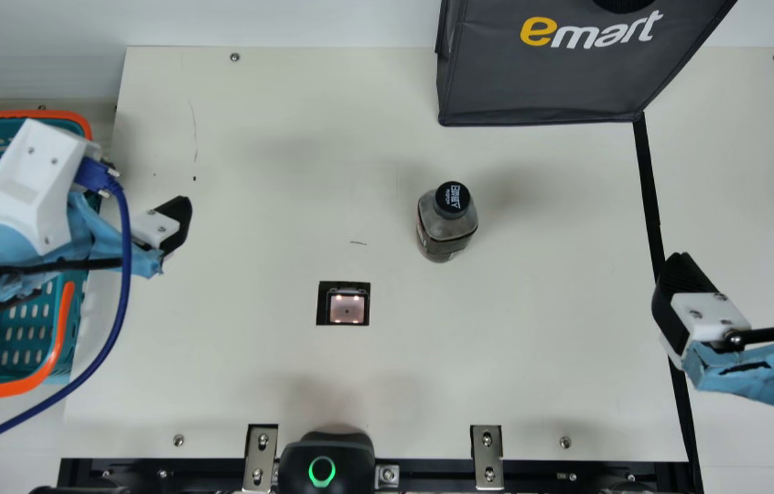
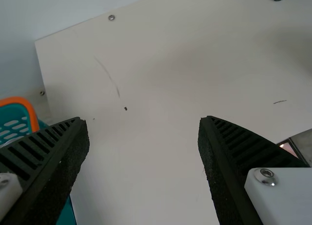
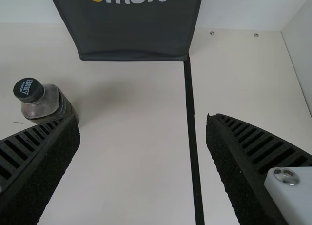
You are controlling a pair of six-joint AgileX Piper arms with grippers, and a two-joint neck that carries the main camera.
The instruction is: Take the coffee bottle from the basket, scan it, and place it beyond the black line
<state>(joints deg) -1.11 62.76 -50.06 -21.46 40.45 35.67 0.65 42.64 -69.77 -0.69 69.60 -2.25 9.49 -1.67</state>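
Note:
The coffee bottle [image 1: 447, 223] stands upright on the table, right of the scanner window [image 1: 347, 307] and left of the black line [image 1: 649, 185]. My left gripper [image 1: 143, 206] is over the basket's [image 1: 71, 116] table-side edge; in the left wrist view my left gripper [image 2: 144, 120] is open with bare table between its fingers. At the right, my right gripper [image 1: 744, 264] is held above the black line. Seen from its wrist, my right gripper [image 3: 143, 117] is open and empty, with the bottle [image 3: 41, 100] off beyond one finger and the black line [image 3: 191, 117] between the fingers.
A dark grey bag [image 1: 552, 75] stands at the back, its corner at the black line's far end. A black device with a green ring [image 1: 322, 472] and metal brackets [image 1: 487, 456] sit along the front edge. A blue cable [image 1: 125, 274] hangs from the left arm.

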